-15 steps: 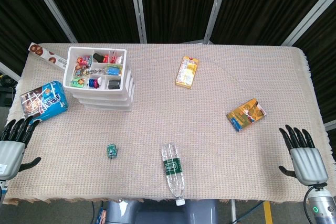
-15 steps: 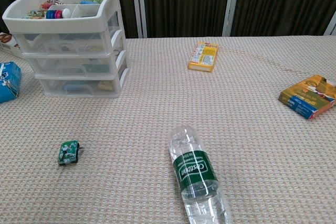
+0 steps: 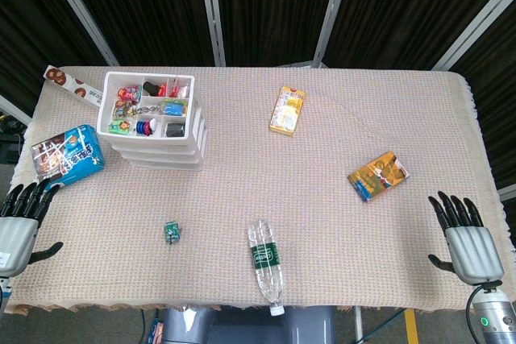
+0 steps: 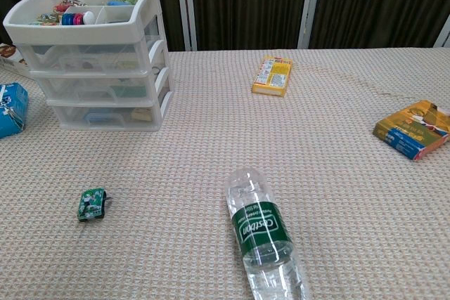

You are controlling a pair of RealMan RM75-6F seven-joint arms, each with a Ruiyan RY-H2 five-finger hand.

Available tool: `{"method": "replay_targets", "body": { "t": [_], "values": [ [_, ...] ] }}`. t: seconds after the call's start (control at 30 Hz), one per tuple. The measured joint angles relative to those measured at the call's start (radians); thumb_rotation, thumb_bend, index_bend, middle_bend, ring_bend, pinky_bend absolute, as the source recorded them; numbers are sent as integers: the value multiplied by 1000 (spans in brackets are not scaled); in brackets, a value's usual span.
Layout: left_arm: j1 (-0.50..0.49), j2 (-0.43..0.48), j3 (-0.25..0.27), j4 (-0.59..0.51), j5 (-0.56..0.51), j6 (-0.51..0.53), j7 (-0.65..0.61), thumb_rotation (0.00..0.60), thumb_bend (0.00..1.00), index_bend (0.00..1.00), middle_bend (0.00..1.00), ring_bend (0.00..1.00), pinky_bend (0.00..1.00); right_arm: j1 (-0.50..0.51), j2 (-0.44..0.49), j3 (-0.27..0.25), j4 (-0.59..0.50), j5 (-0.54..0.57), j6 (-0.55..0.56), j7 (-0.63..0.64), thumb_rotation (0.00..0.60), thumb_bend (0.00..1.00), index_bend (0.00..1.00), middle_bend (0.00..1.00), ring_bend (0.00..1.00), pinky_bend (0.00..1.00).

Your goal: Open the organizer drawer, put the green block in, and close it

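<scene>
The white organizer (image 3: 153,122) (image 4: 95,54) stands at the back left with three drawers, all pushed in, and a top tray of small items. The small green block (image 3: 172,232) (image 4: 91,204) lies on the cloth in front of it, near the table's front. My left hand (image 3: 18,227) hangs open at the table's left front edge, well left of the block. At the right front edge my right hand (image 3: 466,239) is open with fingers spread, holding nothing. Neither hand shows in the chest view.
A clear water bottle (image 3: 265,266) (image 4: 264,238) lies near the front centre. A blue snack bag (image 3: 67,153) sits left of the organizer, a yellow box (image 3: 287,109) at the back centre, an orange box (image 3: 377,175) to the right.
</scene>
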Motion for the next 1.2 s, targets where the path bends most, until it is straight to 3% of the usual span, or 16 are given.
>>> {"method": "replay_targets", "body": {
  "t": [0.4,0.5,0.57,0.63,0.77,0.93,1.2],
  "values": [
    [2,-6,0,-4,3,7,38,600,110,3,0,0,0,-4,5,-4,1,-5,8,7,600,0,37,0,0,0],
    [-2,-9,-5,-13,-5,1,34,600,335,1,16,24,60,-4,4,-4,0,-4,7,8,600,0,40,0,0,0],
    [-6,-11,-10,-32,-17,-11,15,600,564,0,173,184,224,-3,3,-4,0,-2,5,6,600,0,44,0,0,0],
    [-12,-14,-18,-65,-37,-24,-23,600,701,0,396,376,360,-2,3,-4,-1,-1,1,4,600,0,46,0,0,0],
    [-32,-18,-46,-148,-96,-70,-131,600,793,8,660,587,480,1,5,-5,-6,2,-5,0,600,0,48,0,0,0],
    [-93,-34,-108,-228,-219,-174,-209,600,800,24,745,670,525,3,5,-5,-9,5,-12,-1,600,0,50,0,0,0],
    [-208,-89,-194,-276,-438,-327,-186,600,799,24,755,679,528,7,6,-5,-11,12,-21,-2,600,0,50,0,0,0]
  ]
}}
